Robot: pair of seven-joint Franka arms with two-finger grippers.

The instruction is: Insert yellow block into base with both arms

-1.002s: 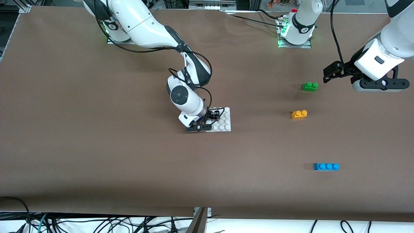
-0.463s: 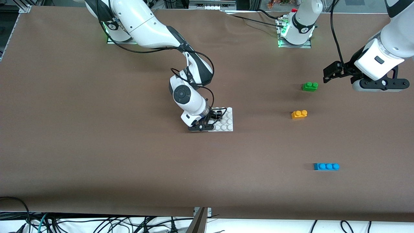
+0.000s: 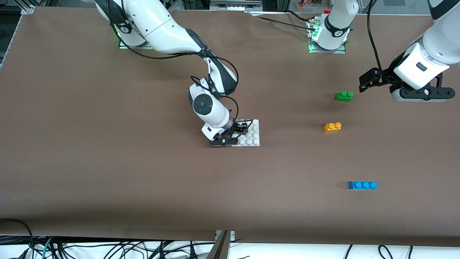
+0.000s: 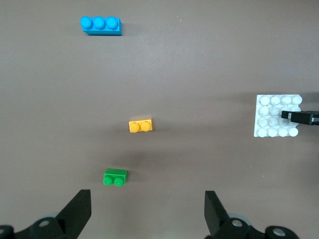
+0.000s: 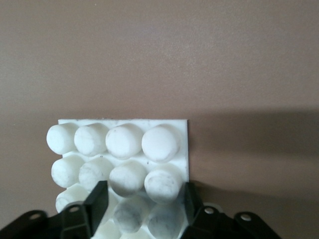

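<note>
Robotics lab; two bolted arms; brown-covered table; loose cables

base cut by frame edge, partly under right claw

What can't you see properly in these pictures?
- Front view: the right gripper and its arm cover part of the white base.
- Right wrist view: the base runs off the picture's edge, and the fingers hide some studs.
- Left wrist view: the left gripper is cut off by the edge.
</note>
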